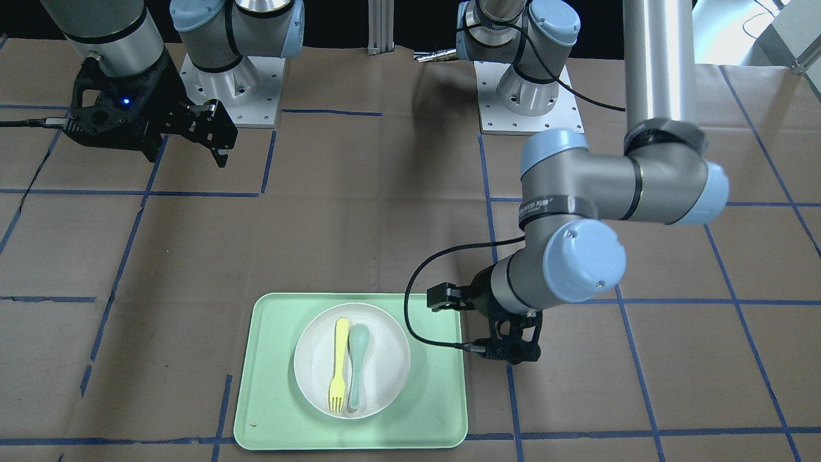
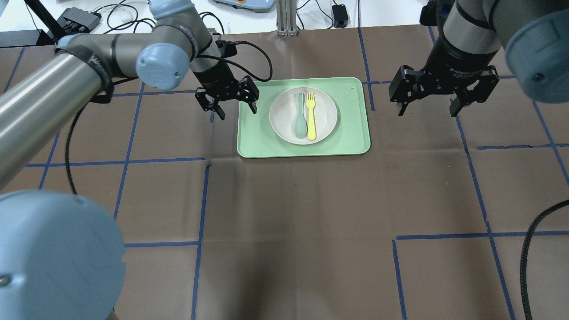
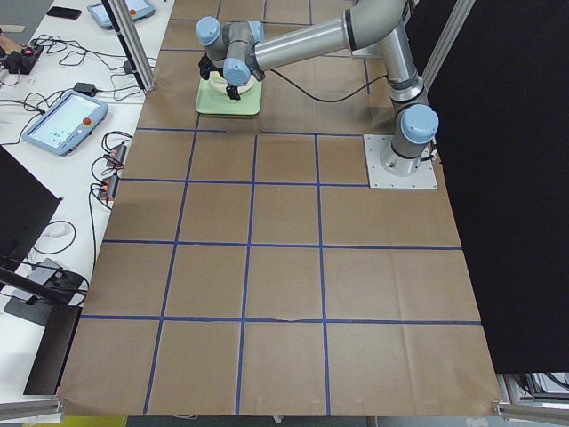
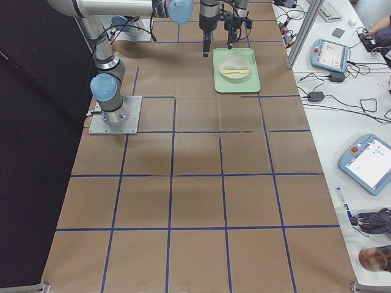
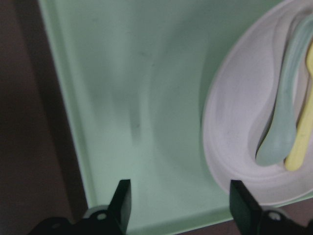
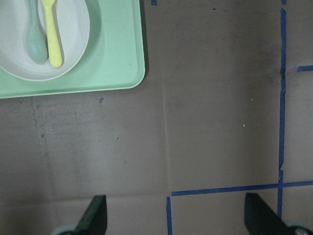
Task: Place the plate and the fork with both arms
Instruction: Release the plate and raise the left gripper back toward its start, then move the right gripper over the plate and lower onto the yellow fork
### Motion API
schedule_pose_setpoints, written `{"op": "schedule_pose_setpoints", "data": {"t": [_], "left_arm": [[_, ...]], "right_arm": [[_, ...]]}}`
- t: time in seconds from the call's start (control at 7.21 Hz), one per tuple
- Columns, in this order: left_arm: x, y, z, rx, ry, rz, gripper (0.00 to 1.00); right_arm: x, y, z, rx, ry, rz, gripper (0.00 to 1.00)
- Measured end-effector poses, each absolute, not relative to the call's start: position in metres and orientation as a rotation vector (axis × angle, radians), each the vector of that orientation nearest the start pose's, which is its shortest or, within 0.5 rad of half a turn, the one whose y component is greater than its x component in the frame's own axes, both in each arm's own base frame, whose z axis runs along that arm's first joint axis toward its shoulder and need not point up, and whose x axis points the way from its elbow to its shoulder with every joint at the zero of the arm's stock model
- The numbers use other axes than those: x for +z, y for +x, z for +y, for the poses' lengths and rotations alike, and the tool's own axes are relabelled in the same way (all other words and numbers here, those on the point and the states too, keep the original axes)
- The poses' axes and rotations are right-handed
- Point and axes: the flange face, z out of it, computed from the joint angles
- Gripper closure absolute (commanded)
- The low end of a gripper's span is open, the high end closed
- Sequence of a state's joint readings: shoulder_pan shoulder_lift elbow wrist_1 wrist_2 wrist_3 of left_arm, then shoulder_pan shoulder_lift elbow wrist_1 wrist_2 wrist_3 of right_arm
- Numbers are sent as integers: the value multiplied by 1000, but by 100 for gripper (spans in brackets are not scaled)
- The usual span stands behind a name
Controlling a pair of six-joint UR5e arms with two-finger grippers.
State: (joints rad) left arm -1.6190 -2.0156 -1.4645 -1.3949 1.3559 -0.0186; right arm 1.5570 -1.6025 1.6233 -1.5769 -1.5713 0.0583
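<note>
The off-white plate (image 2: 325, 113) lies in the mint-green tray (image 2: 258, 138). On the plate lie the pale-yellow fork (image 2: 311, 118) and a grey-green spoon (image 2: 301, 120), side by side. My left gripper (image 2: 236, 111) is open and empty, low over the tray's left part beside the plate. The left wrist view shows its gripper (image 5: 181, 205) over bare tray (image 5: 122, 98), with the plate (image 5: 234, 122) just to the right. My right gripper (image 2: 426, 111) is open and empty, held high over the table to the right of the tray. The right wrist view shows the fork (image 6: 53, 34) at its top left.
Brown paper with blue tape lines covers the table (image 2: 284, 222). The arms' base plates (image 1: 231, 96) stand at the robot's side. Operators' pendants and cables (image 4: 333, 55) lie on a side table beyond the tray.
</note>
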Motion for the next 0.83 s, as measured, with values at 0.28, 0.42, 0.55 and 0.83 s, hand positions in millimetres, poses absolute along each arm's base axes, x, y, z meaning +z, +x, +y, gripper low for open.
{"op": "schedule_pose_setpoints", "data": {"t": [0.28,0.42,0.55,0.83], "left_arm": [[395,-162,-548,265,18,3218,1],[434,-158,-507,285,20,3195,1],[462,-155,-474,306,22,3172,1],[491,-149,-447,302,30,3119,1]], "right_arm": [[478,127,-479,22,113,3141,0],[479,126,-478,21,114,3143,0],[479,126,-479,20,116,3144,0],[480,127,-482,-4,117,3141,0]]}}
